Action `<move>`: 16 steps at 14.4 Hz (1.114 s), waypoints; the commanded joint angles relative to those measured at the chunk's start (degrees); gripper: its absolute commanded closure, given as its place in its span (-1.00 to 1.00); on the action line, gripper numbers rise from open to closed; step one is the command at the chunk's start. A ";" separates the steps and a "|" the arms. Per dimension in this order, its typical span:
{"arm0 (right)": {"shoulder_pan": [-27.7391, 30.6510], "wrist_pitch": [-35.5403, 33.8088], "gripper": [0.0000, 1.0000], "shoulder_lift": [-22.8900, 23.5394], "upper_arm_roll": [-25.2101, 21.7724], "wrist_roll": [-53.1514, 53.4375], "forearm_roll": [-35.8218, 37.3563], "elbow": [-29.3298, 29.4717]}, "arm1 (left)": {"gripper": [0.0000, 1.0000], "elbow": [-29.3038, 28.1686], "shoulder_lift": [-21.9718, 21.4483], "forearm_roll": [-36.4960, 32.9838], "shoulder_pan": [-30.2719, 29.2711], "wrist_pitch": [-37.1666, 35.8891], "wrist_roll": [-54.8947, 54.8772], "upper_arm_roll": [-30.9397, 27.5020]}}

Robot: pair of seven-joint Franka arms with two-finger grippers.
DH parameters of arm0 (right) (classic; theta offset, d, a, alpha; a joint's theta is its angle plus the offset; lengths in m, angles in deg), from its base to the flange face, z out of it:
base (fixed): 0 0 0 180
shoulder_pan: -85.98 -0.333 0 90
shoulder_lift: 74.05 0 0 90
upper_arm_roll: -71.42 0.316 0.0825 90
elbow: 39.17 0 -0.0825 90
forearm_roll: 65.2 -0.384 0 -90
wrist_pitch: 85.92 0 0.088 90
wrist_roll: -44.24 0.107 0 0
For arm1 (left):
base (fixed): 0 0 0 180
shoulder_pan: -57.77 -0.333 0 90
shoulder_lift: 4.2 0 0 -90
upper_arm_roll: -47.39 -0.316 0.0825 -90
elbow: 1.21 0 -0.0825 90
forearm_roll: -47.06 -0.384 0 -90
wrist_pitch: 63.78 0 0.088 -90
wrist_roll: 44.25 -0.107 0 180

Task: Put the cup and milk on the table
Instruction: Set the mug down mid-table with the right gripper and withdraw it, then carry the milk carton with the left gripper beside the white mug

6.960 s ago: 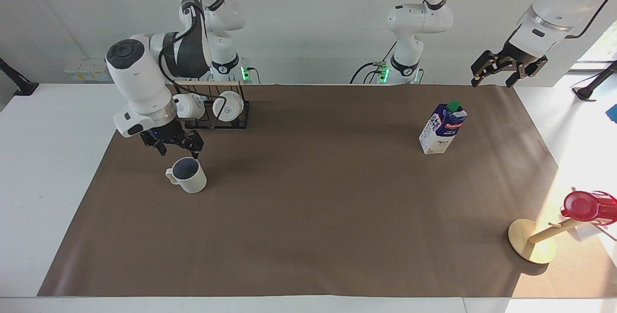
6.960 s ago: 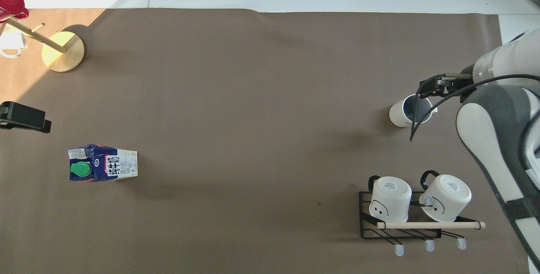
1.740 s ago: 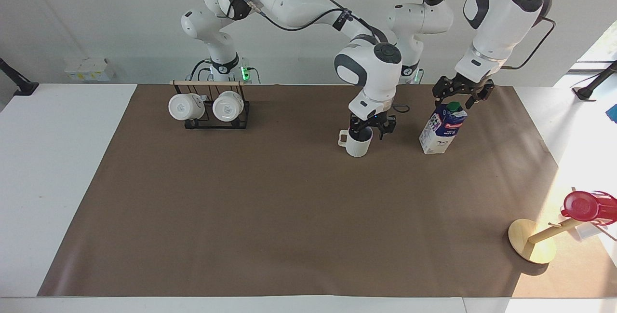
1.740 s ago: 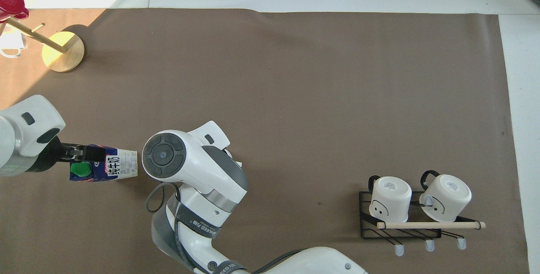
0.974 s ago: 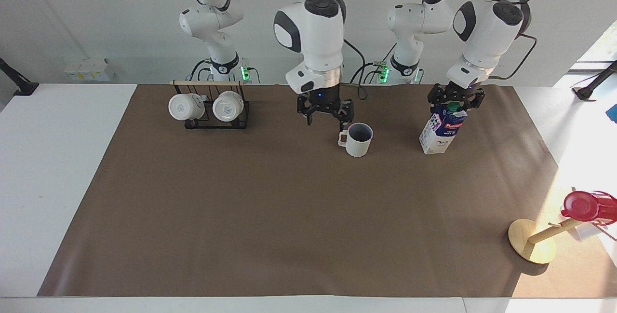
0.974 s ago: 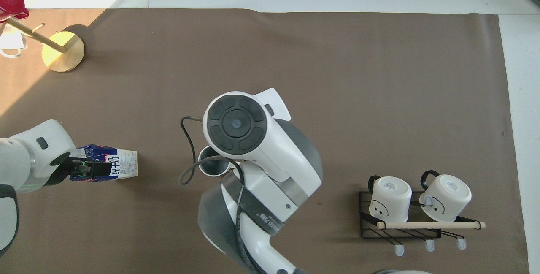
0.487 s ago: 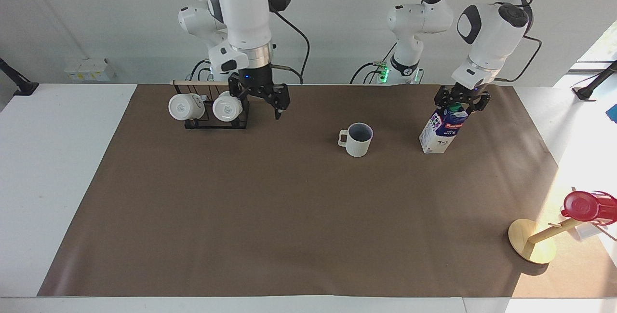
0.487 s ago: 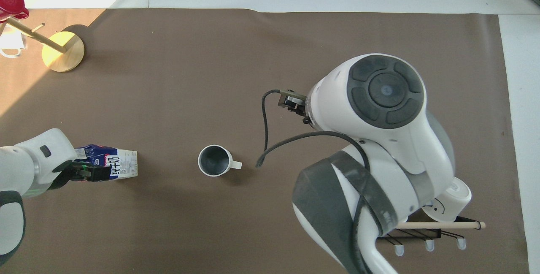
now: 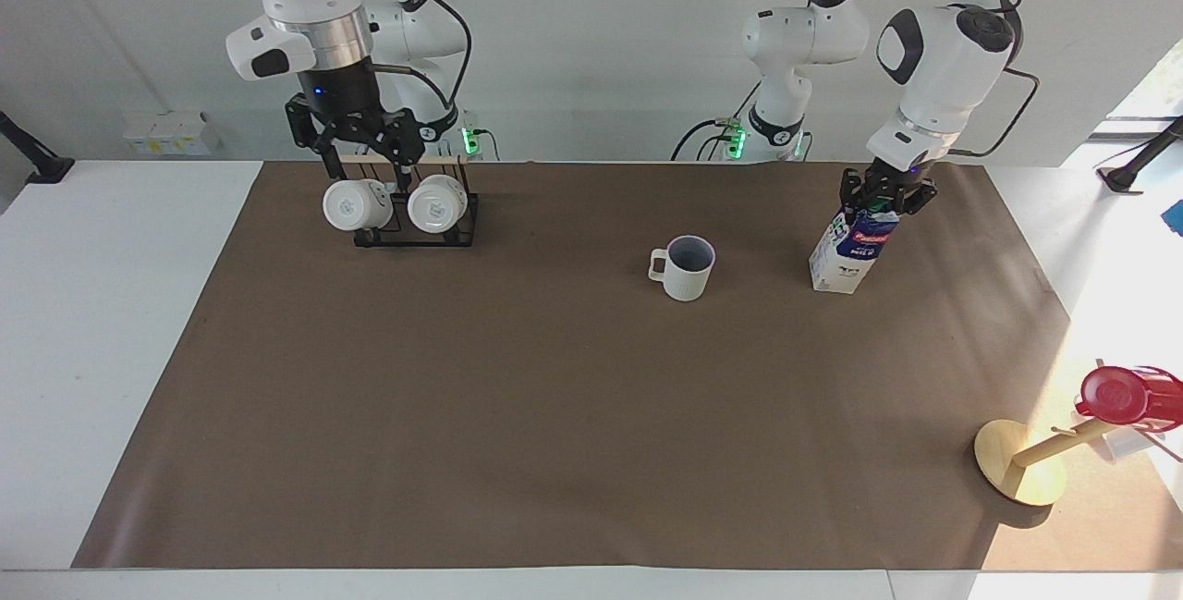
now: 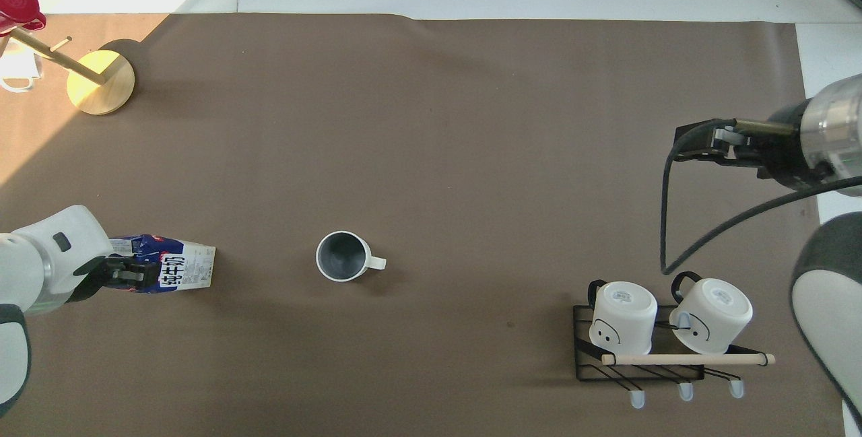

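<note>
Nearest the robots, a black rack (image 9: pixel 416 221) with two white mugs (image 9: pixel 349 204) stands at the desk's (image 9: pixel 554 415) near edge toward the right arm's end, and the right tool (image 9: pixel 356 152) hangs farther out over the open sheet with its fingers spread and nothing in them. Next out, the milk (image 9: pixel 846 253) stands toward the left arm's end, tilted a little, and the left tool (image 9: pixel 880 196) is pinched on its gable top at the green cap; whether its base still touches the brown sheet cannot be told. Beside the milk toward the middle of the desk, well apart from it, the cup (image 9: pixel 686 268) stands upright on the sheet, free of both tools, its handle pointing toward the right arm's end. Farthest out, at the far corner on the left arm's end, a wooden stand (image 9: pixel 1021 461) carries a red cup (image 9: pixel 1118 395).
</note>
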 commanded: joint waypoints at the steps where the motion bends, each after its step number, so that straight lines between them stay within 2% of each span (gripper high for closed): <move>1: 2.47 -4.64 -1.00 0.79 0.62 -5.02 -0.50 5.09 | 0.01 5.75 0.69 -0.93 0.63 -5.80 4.08 0.46; 4: 3.79 -9.57 -1.00 1.76 0.62 -8.19 0.11 9.14 | 0.02 11.47 3.32 -0.93 3.18 -10.64 8.83 0.46; 11: 4.15 -11.68 -1.00 1.33 0.71 -9.69 -0.50 8.54 | 0.03 11.92 3.41 -0.93 13.72 -10.13 24.82 0.46; 16: 4.15 -13.53 -1.00 0.27 0.71 -12.77 -0.59 7.48 | 0.03 11.49 5.43 -0.93 16.54 -7.24 29.49 0.54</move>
